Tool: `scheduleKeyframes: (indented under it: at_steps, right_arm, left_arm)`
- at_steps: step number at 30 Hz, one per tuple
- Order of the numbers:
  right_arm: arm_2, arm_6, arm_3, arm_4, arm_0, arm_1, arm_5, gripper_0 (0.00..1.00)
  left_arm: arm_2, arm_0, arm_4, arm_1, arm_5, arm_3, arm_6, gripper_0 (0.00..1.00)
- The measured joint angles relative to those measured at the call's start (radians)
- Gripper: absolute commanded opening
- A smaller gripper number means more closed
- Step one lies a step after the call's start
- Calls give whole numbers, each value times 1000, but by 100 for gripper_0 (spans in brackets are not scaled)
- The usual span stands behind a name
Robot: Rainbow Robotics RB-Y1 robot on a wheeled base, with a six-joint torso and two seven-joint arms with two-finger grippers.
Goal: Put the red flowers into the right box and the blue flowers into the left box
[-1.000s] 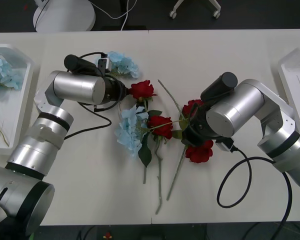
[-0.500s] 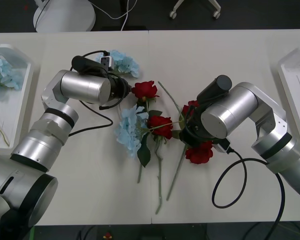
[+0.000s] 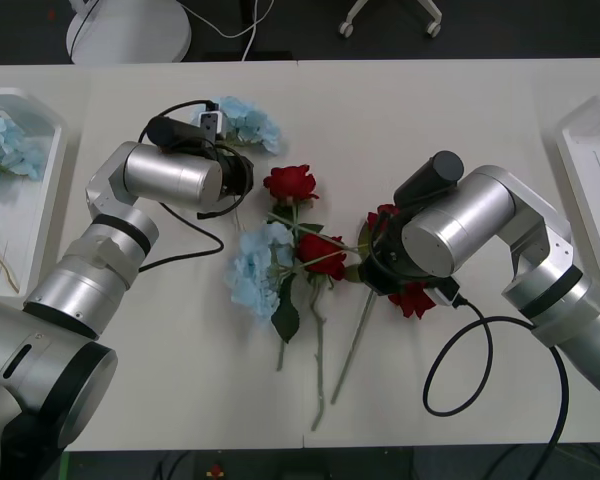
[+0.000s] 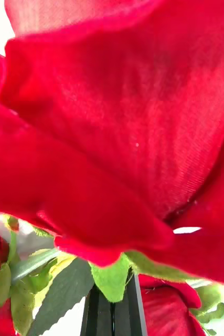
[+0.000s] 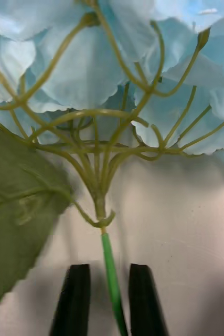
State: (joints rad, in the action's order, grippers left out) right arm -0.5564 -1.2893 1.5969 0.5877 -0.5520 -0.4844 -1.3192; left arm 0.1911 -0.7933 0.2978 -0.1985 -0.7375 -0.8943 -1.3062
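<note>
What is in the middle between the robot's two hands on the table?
In the front view, a loose pile lies between the left hand and right hand: two red flowers and one blue flower, stems crossing.

table (image 3: pixel 430 110): white | floor (image 3: pixel 310 28): dark | chair base (image 3: pixel 390 16): white, castors

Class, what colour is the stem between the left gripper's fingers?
Bright green, clearest in the left wrist view: the stem of a blue flower runs between the left gripper fingers.

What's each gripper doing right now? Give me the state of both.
Left gripper: open, fingers either side of a blue flower stem, not yet clamped.
Right gripper: shut, at the base of a red rose.
</note>
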Motion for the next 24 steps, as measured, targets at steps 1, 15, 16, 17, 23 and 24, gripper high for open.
scheduleKeyframes:
  at_steps: [1,15,16,17,23,24]
  right_arm:
    - [6,2,0,7,0,0,0,0]
    - [246,350,-2,158,0,-131,-46,0]
    - [250,401,-2,166,0,-151,-46,0]
    - [250,463,-2,174,0,-171,-47,0]
    - [250,706,21,192,0,-267,-47,0]
    - [250,741,31,192,0,-283,-47,0]
  left_arm:
    - [1,0,0,0,0,0,0,0]
    - [-132,0,5,-2,-240,-215,0,0]
    - [-162,0,6,-4,-275,-252,0,0]
    - [-192,0,7,-7,-322,-295,0,0]
    - [-361,0,14,-74,-542,-461,0,0]
    - [-386,0,15,-93,-573,-475,0,0]
